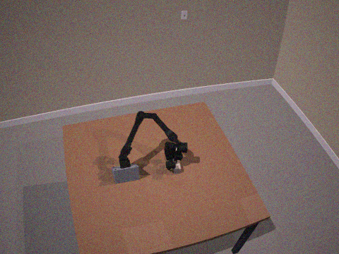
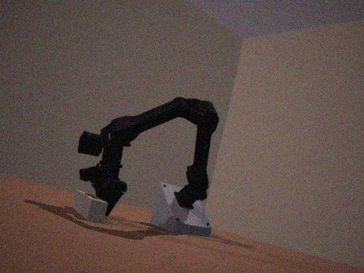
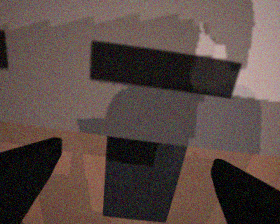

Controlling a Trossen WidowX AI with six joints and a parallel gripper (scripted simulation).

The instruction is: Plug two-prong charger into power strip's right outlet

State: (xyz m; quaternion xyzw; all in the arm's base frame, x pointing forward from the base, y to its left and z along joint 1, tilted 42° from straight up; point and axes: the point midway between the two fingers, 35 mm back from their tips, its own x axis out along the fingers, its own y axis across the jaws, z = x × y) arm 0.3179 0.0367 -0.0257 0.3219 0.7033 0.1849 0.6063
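Bending over like an upside-down V, the black arm (image 1: 132,136) (image 2: 202,145) reaches down to the brown table (image 1: 159,209) (image 2: 152,255) (image 3: 20,134). Its claw (image 1: 172,168) (image 2: 108,212) (image 3: 138,156) is spread wide and pinches nothing. In the wrist view, one black finger is on each side of a dark blue block (image 3: 142,192), which looks like the charger. The block is between the two fingers, with space on both sides. Its top end meets the near edge of a pale box (image 1: 178,166) (image 2: 89,207) (image 3: 45,80), which looks like the power strip. I cannot tell if the prongs are in, or which outlet they are at. The pale box sits on the table, just beside the claw tips, and has a long dark patch (image 3: 160,68) on it. The arm stands on a gray base (image 1: 126,174) (image 2: 202,230), well apart from the pale box. A small white plate (image 1: 183,12) is on the wall.
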